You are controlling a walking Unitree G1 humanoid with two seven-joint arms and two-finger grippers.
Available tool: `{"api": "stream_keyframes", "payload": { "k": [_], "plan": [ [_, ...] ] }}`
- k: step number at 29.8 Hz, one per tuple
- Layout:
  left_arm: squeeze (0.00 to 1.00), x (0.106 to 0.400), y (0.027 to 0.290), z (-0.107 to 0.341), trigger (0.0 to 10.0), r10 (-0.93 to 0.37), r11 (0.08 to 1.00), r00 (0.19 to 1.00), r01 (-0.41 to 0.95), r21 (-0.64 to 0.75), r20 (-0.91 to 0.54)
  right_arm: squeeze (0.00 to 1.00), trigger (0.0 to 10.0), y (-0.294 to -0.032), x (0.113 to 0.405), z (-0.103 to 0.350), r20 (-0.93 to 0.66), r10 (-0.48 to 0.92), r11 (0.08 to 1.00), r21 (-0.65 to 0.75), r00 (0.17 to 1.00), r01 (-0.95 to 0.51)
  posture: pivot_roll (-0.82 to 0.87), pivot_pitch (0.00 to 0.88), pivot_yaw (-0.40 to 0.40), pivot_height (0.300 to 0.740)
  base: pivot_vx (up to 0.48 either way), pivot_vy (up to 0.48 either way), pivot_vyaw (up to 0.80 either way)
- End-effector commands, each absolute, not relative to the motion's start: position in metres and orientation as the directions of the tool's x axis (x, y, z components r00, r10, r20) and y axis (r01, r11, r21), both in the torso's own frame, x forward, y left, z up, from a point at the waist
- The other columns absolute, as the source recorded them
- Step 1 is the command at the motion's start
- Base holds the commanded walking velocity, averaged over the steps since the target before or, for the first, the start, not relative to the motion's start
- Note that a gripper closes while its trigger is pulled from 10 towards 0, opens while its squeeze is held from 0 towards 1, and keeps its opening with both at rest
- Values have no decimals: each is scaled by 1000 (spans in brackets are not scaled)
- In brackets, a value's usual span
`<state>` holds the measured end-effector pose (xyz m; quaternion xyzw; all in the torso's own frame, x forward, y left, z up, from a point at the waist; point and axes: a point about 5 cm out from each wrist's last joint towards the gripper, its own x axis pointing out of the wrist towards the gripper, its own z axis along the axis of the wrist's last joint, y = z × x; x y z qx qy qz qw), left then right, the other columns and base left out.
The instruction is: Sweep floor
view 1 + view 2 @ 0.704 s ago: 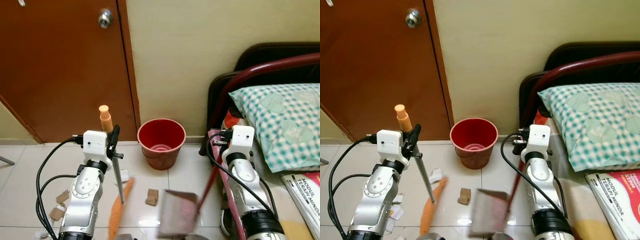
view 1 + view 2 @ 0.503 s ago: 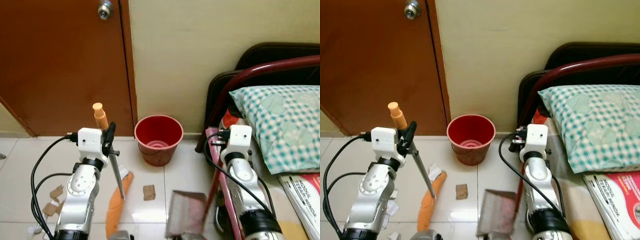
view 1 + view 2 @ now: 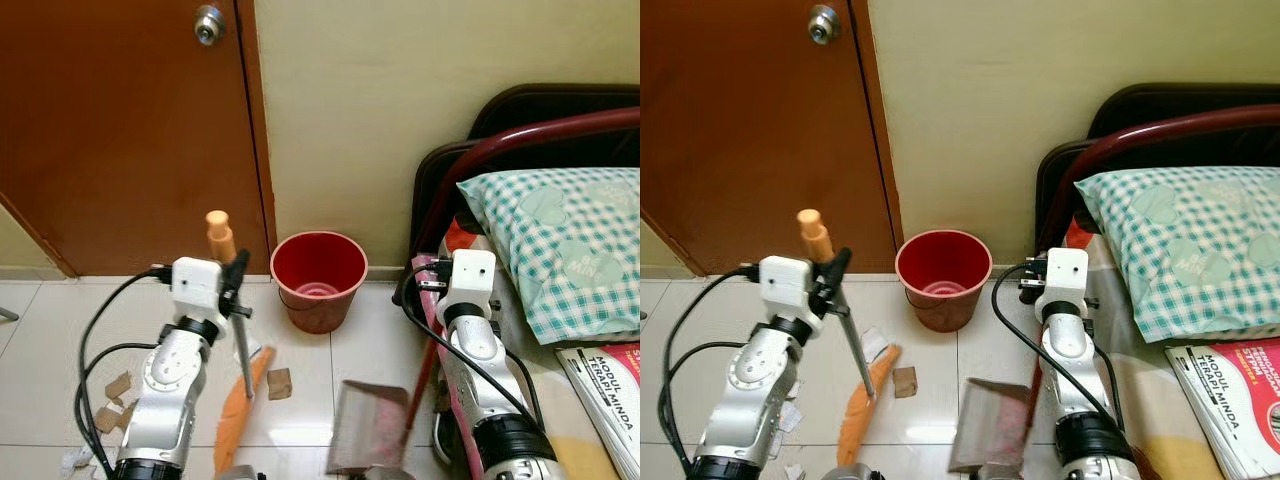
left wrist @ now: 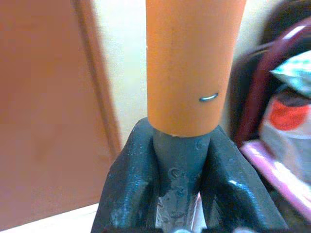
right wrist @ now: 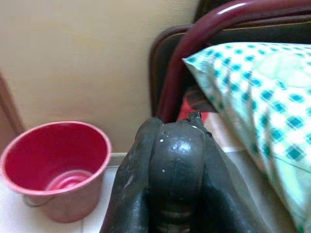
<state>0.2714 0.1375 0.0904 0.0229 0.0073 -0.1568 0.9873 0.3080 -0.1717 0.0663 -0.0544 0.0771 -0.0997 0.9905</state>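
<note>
Two tools are in hand at once. The left gripper [image 3: 236,290] has its fingers [image 4: 127,189] clamped on the broom [image 3: 240,345], with the orange handle end rising just beyond the fingertips and the thin grey shaft slanting down from them to the orange bristle head on the floor [image 3: 40,340]. The right gripper [image 5: 176,160] is closed tight around a dark handle, which I take to be the top of the dustpan [image 3: 368,428] stick; the dark red stick drops below the fingers to the pan resting flat on the tiles.

Scraps of cardboard [image 3: 279,383] lie near the bristles, one piece between broom head and pan, with more pieces [image 3: 113,400] and bits of white paper further out on the far side of the left arm. A red bucket [image 3: 320,280] stands against the wall ahead of both grippers, beside the door [image 3: 120,130]. A bed with a checked pillow [image 3: 560,250] sits close by the right arm.

The broom looks light and stiff in the shaft but soft at the bristles, so a grip high on the handle gives long reach yet little downward force; short, gentle strokes should suit scraps this light. The dustpan seems light too, and liable to skid on glossy tile unless pressed down.
</note>
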Motion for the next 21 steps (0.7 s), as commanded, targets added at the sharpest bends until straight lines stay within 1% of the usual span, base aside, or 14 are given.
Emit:
{"api": "stream_keyframes", "payload": {
  "k": [1,3,5,8,10,15,17,20,21],
  "plan": [
    [0,274,130,95,10000,-359,933,933,359,13,-8,0,10000,-168,314,71,-134,-222,969,-137,966,204,-37,64,-9,740,0,0,0],
    [0,273,126,95,10000,-399,917,917,399,-1,-15,0,10000,-167,315,72,-130,-231,967,-145,964,212,-37,64,-9,740,0,0,0],
    [0,268,117,93,10000,-484,875,874,483,-32,-38,0,10000,-165,319,73,-114,-250,959,-167,962,229,-35,69,-9,740,0,0,0],
    [0,266,113,93,10000,-515,857,856,514,-49,-39,0,10000,-164,320,74,-114,-254,958,-169,960,234,-34,78,-10,740,0,0,0],
    [0,263,107,96,10000,-540,840,842,536,-91,-23,0,10000,-162,321,71,-133,-253,958,-174,958,229,-34,78,-10,740,0,0,0],
    [0,265,98,104,10000,-556,816,831,550,-176,15,0,10000,-155,321,63,-193,-236,962,-183,952,201,-30,83,-11,740,0,0,0],
    [0,270,94,113,10000,-541,813,840,538,-224,53,0,10000,-149,322,60,-217,-210,971,-162,953,177,-29,85,-13,740,0,0,0],
    [0,273,93,116,10000,-529,813,846,527,-247,67,0,10000,-146,323,60,-224,-192,976,-149,955,161,-30,85,-16,740,0,0,0],
    [0,278,93,119,10000,-508,816,857,509,-273,80,0,10000,-140,323,59,-236,-167,983,-121,957,141,-30,85,-16,740,0,0,0]
  ]
}}
